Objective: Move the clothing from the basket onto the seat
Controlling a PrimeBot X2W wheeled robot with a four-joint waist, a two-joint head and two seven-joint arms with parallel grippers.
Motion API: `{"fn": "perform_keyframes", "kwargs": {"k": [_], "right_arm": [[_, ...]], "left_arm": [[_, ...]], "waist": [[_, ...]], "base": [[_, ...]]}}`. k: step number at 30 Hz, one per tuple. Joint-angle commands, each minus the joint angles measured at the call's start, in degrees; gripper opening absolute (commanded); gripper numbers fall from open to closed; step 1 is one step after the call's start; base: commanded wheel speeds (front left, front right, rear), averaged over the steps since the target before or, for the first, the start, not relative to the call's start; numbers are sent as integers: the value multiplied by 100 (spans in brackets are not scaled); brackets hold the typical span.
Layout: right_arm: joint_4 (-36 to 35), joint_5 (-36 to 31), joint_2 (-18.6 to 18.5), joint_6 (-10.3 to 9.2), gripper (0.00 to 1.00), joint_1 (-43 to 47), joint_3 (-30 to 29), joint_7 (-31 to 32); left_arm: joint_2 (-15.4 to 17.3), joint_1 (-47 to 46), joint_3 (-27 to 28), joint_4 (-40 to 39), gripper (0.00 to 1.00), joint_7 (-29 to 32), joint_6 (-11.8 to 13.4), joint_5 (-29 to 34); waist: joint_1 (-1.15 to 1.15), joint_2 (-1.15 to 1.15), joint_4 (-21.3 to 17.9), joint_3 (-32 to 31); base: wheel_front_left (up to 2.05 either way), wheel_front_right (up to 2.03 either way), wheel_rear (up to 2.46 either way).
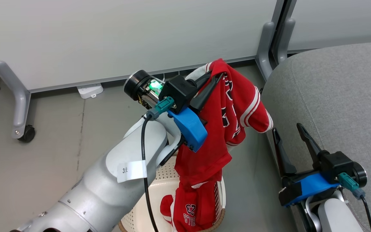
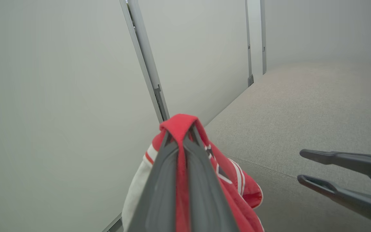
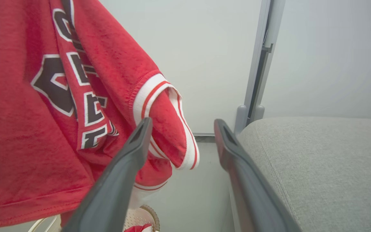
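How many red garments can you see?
2. One jersey hangs from the left gripper, near the seat; the other garment, numbered 23, lies in the basket. More may hide underneath.

We're seeing a soft, fuzzy red cloth jersey, a matt grey woven-fabric sofa seat and a smooth cream perforated plastic basket.

Number "23" in white, upside down in the head view, on the red garment in the basket; small white lettering beside it, not surely legible. White tag on the pale forearm: "3", rest unclear. Big black white-edged letters on the lifted red garment, folded, no word readable.
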Motion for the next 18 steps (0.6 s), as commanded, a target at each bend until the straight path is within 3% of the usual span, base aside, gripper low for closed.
{"fn": "perform_keyframes", "kwargs": {"k": [1,18], "right_arm": [[7,7,-23,3,100,100,5,-24],[-26,-72,-23,3,100,-154,486,-24]], "left_arm": [[0,-81,8,-3,0,-29,-34,14],[-69,26,-43,-39,0,-29,-52,45]], "waist": [[1,0,-3,-29],[1,0,94,-102]], "base": [[0,0,0],[0,0,0]]}}
